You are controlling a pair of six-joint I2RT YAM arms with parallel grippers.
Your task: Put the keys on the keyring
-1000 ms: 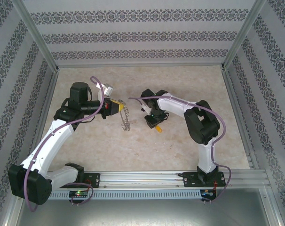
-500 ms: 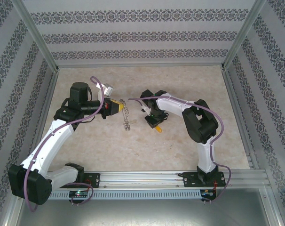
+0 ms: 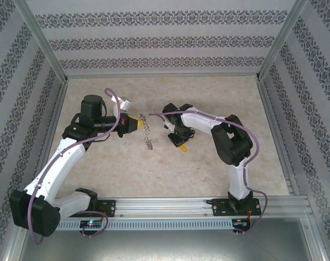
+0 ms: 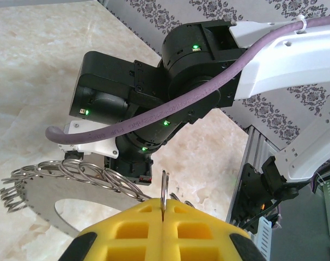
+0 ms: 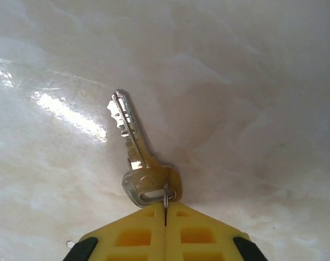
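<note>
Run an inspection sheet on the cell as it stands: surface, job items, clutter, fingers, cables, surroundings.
Surface: beige marbled table, some glare.
Job's things: keyring dangles from the left gripper; key, silver blade and amber head, sits at the right gripper. The key lies on the table.
Clutter: nothing seen.
Grippers: left fingers shut on a keyring loop; right fingers shut on the small wire loop through the key's head.
Cables: purple cable along each arm, no snag seen.
Surroundings: patterned walls, aluminium frame.
</note>
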